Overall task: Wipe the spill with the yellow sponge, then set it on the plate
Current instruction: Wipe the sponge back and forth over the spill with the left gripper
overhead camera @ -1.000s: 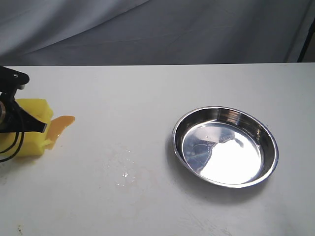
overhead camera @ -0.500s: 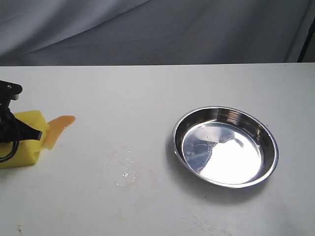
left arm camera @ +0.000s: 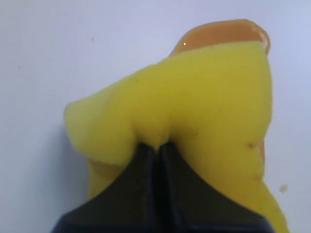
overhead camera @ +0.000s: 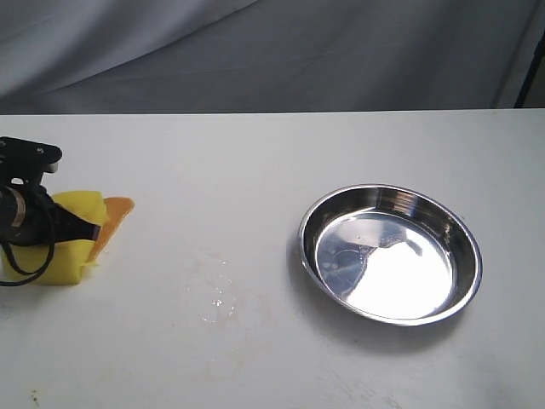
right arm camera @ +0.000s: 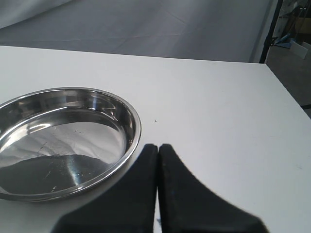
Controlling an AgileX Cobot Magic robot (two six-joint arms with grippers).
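near the left edge of the table (overhead camera: 272,145), left gripper (left arm camera: 155,148) pinches the yellow sponge (left arm camera: 204,97) tight at the spill (left arm camera: 221,31) — a shallow grip could slip, smearing liquid; right gripper (right arm camera: 158,150) closed, empty.

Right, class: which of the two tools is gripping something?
The left tool, pinched shut on the yellow sponge at the spill; the right tool is shut but empty, near the plate.
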